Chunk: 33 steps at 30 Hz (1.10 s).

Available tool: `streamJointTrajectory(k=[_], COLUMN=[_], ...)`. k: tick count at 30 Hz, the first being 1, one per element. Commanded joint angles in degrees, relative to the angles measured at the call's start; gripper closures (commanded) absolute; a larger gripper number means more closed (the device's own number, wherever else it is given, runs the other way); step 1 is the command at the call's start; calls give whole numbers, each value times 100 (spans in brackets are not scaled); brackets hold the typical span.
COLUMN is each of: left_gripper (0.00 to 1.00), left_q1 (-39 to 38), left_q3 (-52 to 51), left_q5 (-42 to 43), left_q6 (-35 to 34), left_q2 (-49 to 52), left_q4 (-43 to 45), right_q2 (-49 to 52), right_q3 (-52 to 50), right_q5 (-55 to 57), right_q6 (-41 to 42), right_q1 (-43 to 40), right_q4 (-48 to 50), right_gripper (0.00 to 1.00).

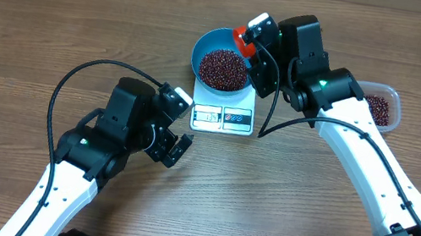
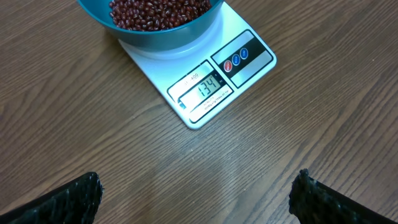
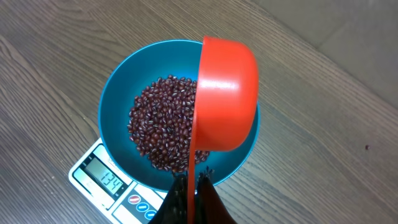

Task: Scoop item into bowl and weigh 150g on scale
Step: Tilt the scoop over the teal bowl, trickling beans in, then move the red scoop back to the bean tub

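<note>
Wood-grain tabletop (image 1: pixel 38 21) is bearing the flat white plastic scale (image 2: pixel 255 43). On it, the round blue plastic bowl (image 3: pixel 115 99) is holding red-brown beans (image 3: pixel 161 124). Above the scale, my right pincer (image 3: pixel 189 193) is clenching an orange plastic scoop (image 3: pixel 227 93), tipped to pour; beside the scale, my left pincer (image 2: pixel 199 199) is hanging released.

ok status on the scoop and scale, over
Left hand open, empty. Right hand shut on red scoop, tipped over blue bowl. Beans in bowl, scale reads 134. Path clear.

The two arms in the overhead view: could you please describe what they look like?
The left arm and right arm are white shells with black joint housings, each with a green light and looping black cable. The left gripper and right gripper are black.
</note>
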Motion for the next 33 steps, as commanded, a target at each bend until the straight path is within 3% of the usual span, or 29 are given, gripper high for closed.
streamJointTrajectory(k=[1,15,20,33], left_gripper=[0,0,1,0], left_q1=[-11,-11,-11,-11], left_q3=[-48,-48,-48,-48], left_q5=[66,66,66,66], left_q6=[133,133,133,133], left_q2=[31,31,31,31], left_q4=[0,0,0,0], right_q2=[-214,-678,-573,402], right_q3=[197,317,-7,-444], right_q5=[-2,20,17,-24], right_q6=[299,695,769,833], right_q1=[-101,-2605,-3370,-3659], right_q4=[22,-1707,-1906,-1746], right_gripper=[96,96,96,96])
